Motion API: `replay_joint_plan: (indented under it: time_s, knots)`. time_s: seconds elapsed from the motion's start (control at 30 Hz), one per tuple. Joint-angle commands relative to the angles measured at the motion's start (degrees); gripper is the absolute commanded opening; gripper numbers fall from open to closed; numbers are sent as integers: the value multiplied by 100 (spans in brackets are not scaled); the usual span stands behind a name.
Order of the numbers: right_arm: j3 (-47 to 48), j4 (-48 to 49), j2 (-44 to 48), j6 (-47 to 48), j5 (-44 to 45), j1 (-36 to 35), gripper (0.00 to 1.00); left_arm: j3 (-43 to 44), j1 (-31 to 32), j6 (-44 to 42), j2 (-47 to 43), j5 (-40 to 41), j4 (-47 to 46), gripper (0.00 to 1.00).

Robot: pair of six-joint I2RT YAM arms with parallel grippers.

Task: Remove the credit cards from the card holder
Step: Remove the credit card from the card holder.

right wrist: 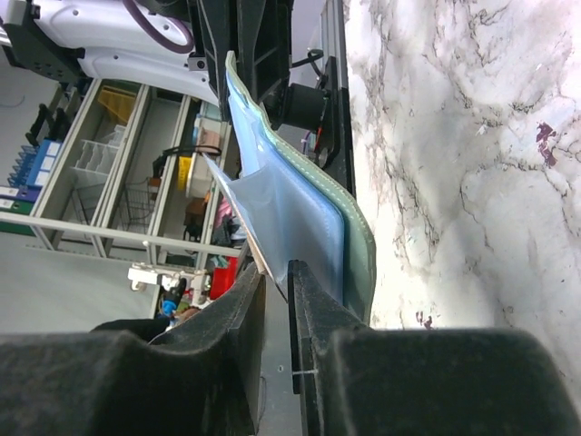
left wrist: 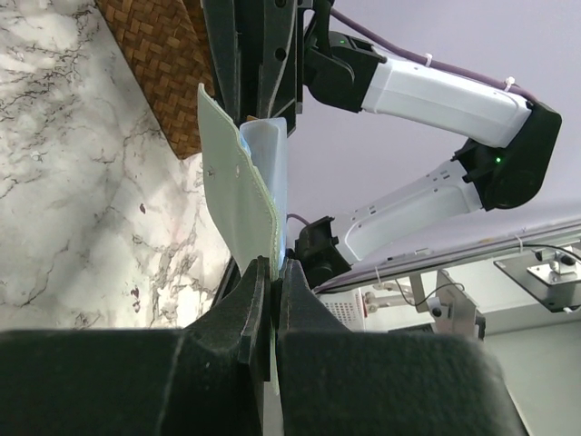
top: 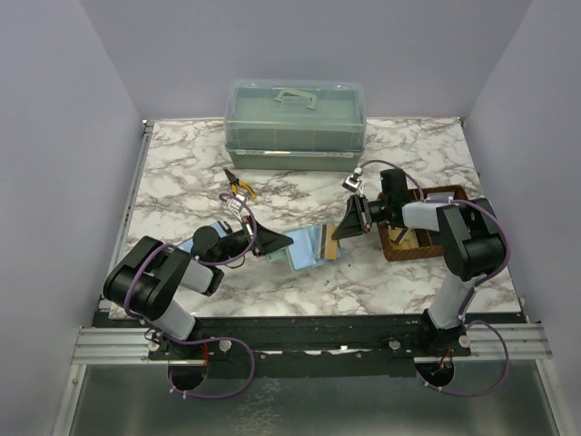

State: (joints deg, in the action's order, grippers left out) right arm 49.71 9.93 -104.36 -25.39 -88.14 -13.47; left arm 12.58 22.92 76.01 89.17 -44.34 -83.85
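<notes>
Your left arm [top: 159, 282] and right arm [top: 463, 241] are built from black joints and rounded white shells. Thin purple cables [left wrist: 399, 48] run along the links, held by white zip ties [left wrist: 509, 82]. A green light [left wrist: 497, 160] glows on one black joint. Your left gripper [left wrist: 273, 277] and right gripper [right wrist: 277, 272] have matt black, wedge-shaped fingers.

Soft, even light from above leaves only faint shadows on the marble table [top: 300, 291], whose surface shows clear grey veins just right of the jaws in the right wrist view, where the near fingers [right wrist: 209, 372] blur darkly.
</notes>
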Motion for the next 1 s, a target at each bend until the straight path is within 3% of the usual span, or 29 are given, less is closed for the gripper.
replay_joint_plan:
  time_s: [0.0,0.2,0.33,0.4,0.53,0.77,0.97]
  knots:
    - [-109,386,64,-230,-295,-33,24,121,23,-230,-124,212,-15,0]
    - [-131,561,105,-365,-393,-125,39,75,20,-270,-218,315,90,0]
    - [-181,731,169,-481,-406,-200,40,52,27,-247,-216,372,76,0]
    - [-175,741,164,-463,-389,-217,32,43,21,-221,-222,373,42,0]
    - [-138,664,138,-378,-363,-217,2,-10,10,-205,-291,394,32,0]
    - [133,-403,167,530,-242,-172,0,-258,-296,-170,-652,341,72,0]
    - [800,-2621,153,2442,136,-3,0,-350,-643,-271,-1216,77,580,0]
